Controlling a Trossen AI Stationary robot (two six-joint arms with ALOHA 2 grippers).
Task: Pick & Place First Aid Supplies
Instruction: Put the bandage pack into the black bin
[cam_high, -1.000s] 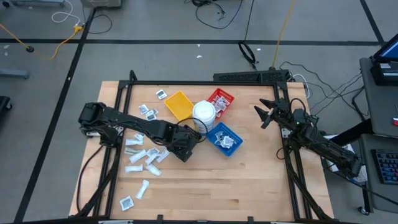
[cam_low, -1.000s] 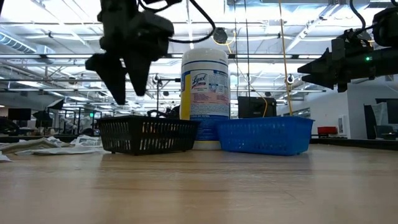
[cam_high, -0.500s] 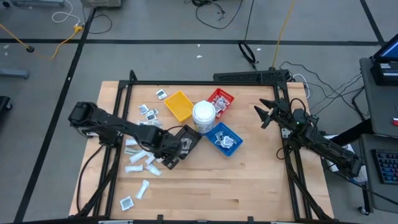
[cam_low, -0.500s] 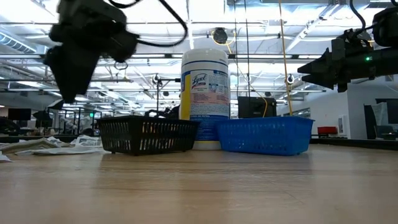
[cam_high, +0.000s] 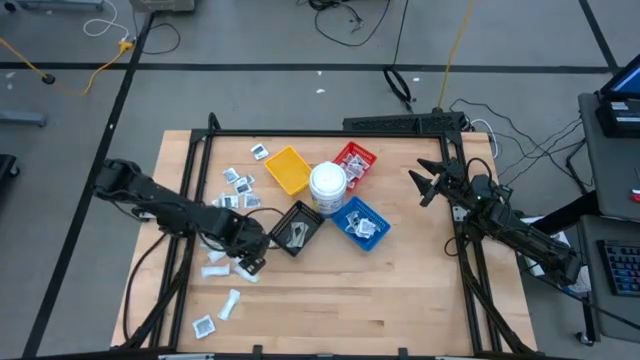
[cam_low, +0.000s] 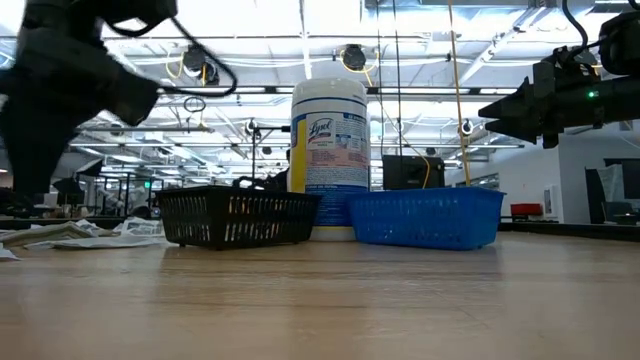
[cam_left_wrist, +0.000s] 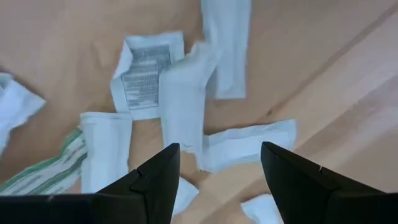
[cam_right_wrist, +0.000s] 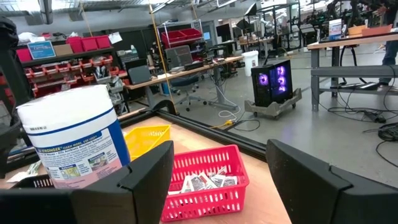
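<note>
Spread wide, the left gripper's (cam_left_wrist: 214, 165) two dark fingers (cam_left_wrist: 155, 177) hold nothing and touch nothing; they hang above a loose cluster of small flat white packets (cam_left_wrist: 180, 106) lying on the pale wooden desk (cam_left_wrist: 311, 68). Directly between the fingers lies a long pale wrapped strip (cam_left_wrist: 183, 99) resting partly over a square packet with dark print (cam_left_wrist: 146, 71); another strip (cam_left_wrist: 245, 143) lies crosswise at its lower end, and a green-striped packet (cam_left_wrist: 56, 165) lies beside it.

Risk, as a judgement: the packets overlap and touch. A descent at this position could close on two at once, or slide the thin strip along the desk instead of lifting it. Centre on a single strip before closing.

In the high view the left gripper (cam_high: 250, 252) sits over the packet scatter (cam_high: 222, 262) on the desk's left half, near the black mesh tray (cam_high: 296, 227). Beyond it stand a round white tub with lid (cam_high: 328, 186), a yellow tray (cam_high: 286, 169), a red tray (cam_high: 354, 162) and a blue tray (cam_high: 361, 222); the red, blue and black trays already contain packets.

The right gripper (cam_high: 426, 184) waits, raised near the desk's right edge, fingers spread and empty.
</note>
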